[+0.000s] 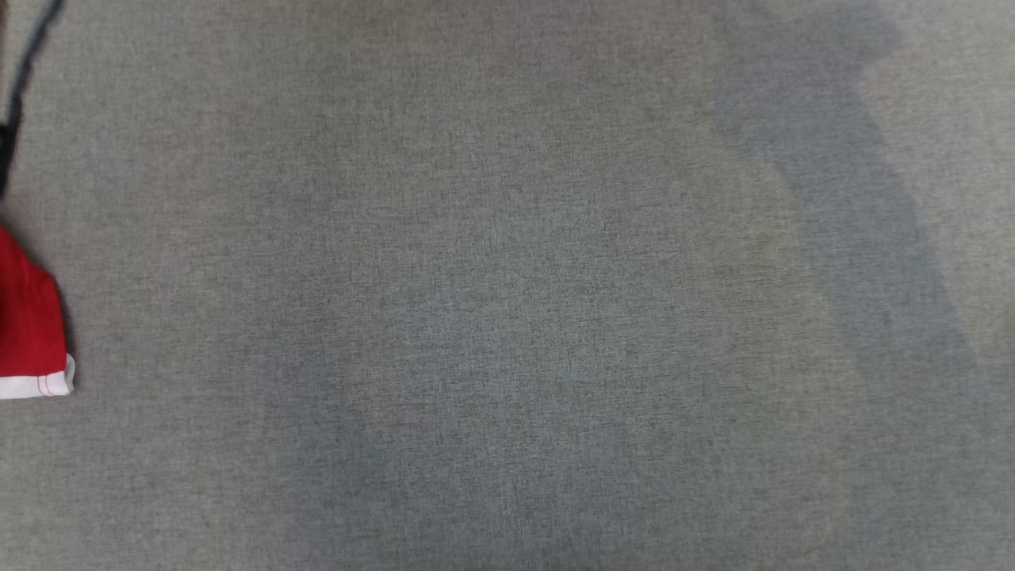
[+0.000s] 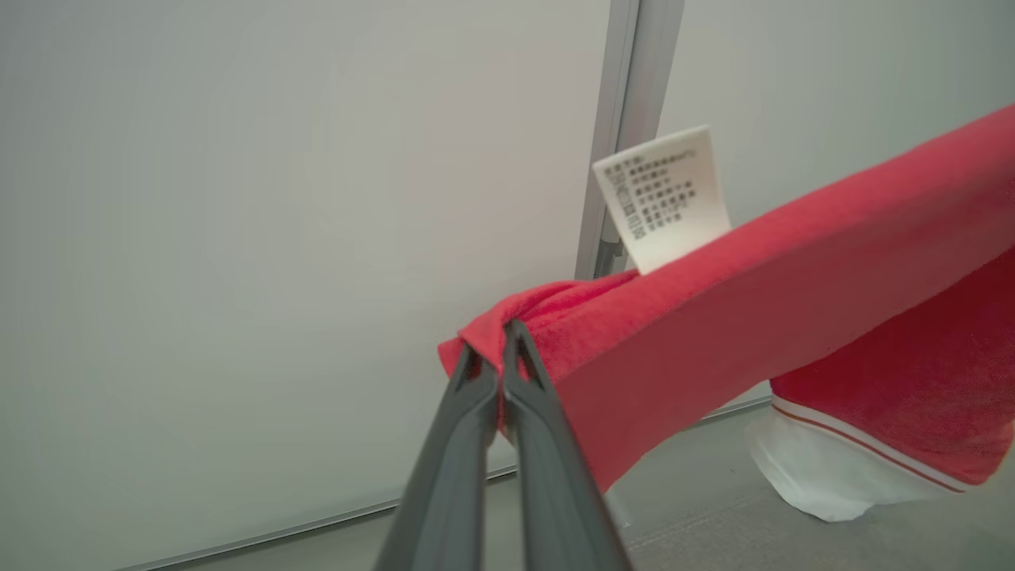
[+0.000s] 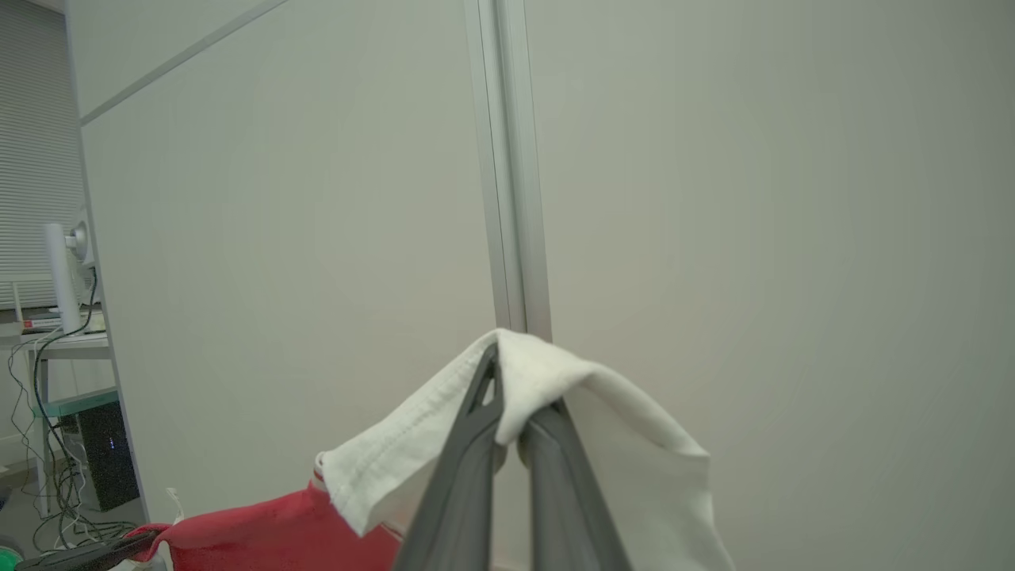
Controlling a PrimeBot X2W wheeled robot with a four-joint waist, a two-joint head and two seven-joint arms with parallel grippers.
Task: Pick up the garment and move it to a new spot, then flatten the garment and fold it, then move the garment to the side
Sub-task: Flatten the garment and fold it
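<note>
**Left end effector** [image 2: 493, 342]: one. Fingers pinched shut on a bunched red fold of the garment [image 2: 753, 317].

**Right end effector** [image 3: 517, 390]: one. Fingers closed on the hem [image 3: 555, 381], which drapes over both tips.

**Held garment**: one, red with a white hem edged by a thin red stitch line.
- In the left wrist view, a taut red band forms its long axis. It runs from the pinch up and to the right, and the rest hangs below at right.
- In the head view, it is out of sight; one corner [image 1: 28, 317] of another garment shows at the left edge, with its hem on the near side.

**Tag** [image 2: 662, 198]: one, white, standing up from the band. It carries several printed lines, too blurred to read.

**Surface** [image 1: 507, 317]: grey woven cloth.

**Wall** [image 3: 753, 238]: pale panels joined by one metal post [image 3: 507, 159].
</note>
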